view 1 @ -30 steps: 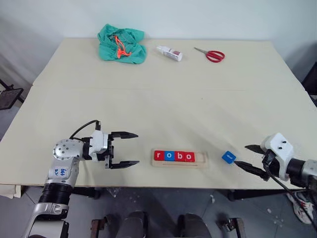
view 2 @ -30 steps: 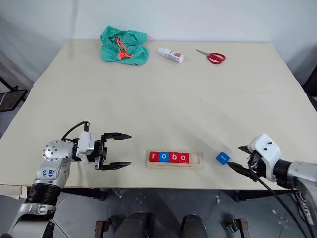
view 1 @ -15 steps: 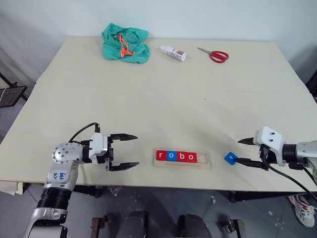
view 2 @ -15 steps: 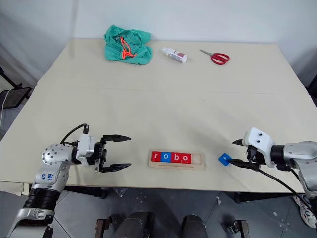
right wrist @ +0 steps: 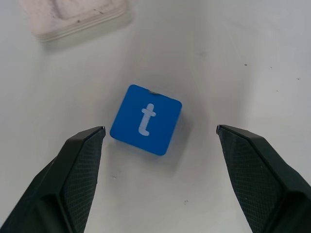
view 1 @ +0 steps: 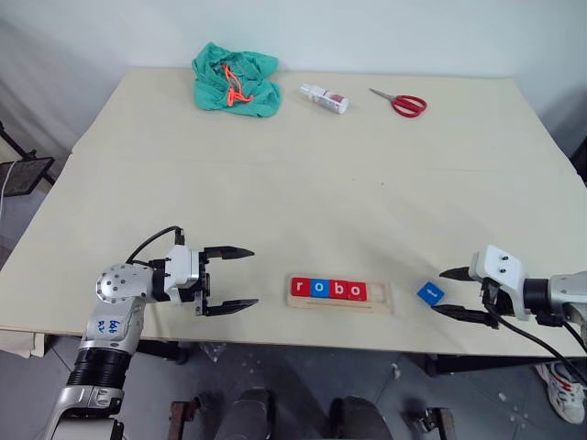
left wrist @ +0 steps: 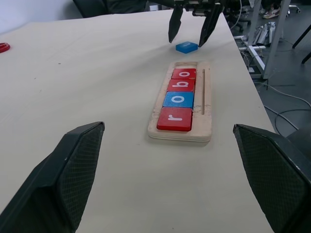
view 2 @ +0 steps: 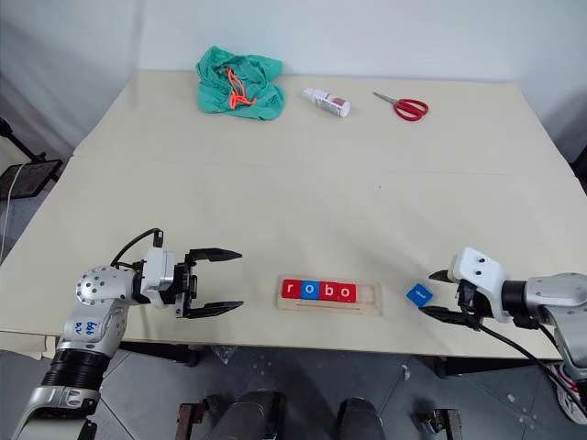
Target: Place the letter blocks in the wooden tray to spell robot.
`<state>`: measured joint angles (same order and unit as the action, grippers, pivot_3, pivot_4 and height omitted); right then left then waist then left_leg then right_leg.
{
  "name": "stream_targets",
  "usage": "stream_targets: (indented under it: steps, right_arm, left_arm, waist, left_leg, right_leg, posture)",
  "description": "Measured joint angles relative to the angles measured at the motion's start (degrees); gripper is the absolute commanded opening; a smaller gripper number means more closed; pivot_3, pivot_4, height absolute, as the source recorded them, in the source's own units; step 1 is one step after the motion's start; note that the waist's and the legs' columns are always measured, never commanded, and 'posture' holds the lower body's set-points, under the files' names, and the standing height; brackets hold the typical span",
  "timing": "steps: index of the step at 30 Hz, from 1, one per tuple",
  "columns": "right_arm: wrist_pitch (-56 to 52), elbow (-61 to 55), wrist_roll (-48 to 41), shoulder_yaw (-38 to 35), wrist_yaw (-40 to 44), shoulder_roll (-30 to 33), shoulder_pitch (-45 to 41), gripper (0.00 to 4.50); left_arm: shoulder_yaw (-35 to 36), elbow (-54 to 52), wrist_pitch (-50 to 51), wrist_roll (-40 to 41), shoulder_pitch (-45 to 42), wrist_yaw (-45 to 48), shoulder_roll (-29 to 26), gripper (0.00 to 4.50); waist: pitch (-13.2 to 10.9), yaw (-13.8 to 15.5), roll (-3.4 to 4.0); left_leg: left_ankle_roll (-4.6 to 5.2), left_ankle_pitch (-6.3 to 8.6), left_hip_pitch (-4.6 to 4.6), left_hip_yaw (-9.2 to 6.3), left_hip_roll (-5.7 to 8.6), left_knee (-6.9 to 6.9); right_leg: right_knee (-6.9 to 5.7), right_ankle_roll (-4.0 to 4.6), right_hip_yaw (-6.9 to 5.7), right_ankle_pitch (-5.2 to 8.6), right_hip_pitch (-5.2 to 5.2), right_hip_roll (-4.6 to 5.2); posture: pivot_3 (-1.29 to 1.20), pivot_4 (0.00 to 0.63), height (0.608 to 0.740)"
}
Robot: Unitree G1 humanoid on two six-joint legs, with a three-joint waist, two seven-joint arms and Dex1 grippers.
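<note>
Wooden tray (view 1: 339, 303) reads "robo"; blue "t" block (right wrist: 146, 119) lies right of it on beige tabletop (view 1: 303, 174). Right gripper (right wrist: 158, 141) partly open around it, left gripper (view 1: 240, 276) open, both empty.

Along the far edge of the cream table (view 1: 303, 174): a crumpled green cloth (view 1: 235, 80) with an orange cord (view 1: 227, 85) tangled on top, toward the left; a small white bottle (view 1: 324, 97) with a red label lying on its side, near the middle; red-handled scissors (view 1: 400, 101) lying flat, blades pointing left, further right. All three well apart from each other, with bare tabletop between. Off the left side, on the grey floor, part of a dark metal frame (view 1: 24, 171); under the near right corner, a white shoe (view 1: 560, 385) on the floor.
</note>
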<state>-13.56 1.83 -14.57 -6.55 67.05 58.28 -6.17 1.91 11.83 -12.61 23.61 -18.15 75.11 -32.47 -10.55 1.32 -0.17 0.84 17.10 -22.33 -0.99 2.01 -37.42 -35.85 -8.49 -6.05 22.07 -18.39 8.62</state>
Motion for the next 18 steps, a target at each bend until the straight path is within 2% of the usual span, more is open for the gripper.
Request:
stream_targets:
  steps: [18]
  right_arm:
    - [-0.83,-1.74,1.02,0.77,-1.86,-1.43,-0.99,3.82]
  left_arm:
    - [-0.01,0.10,-0.09,-0.01,-0.08,-0.10,0.02,4.50]
  waist:
    - [0.00,0.00,0.00]
  left_leg:
    - [0.00,0.00,0.00,0.00,0.00,0.00]
  right_leg:
    - [0.00,0.00,-0.01,0.00,0.00,0.00]
  posture:
    - [0.00,0.150,0.740]
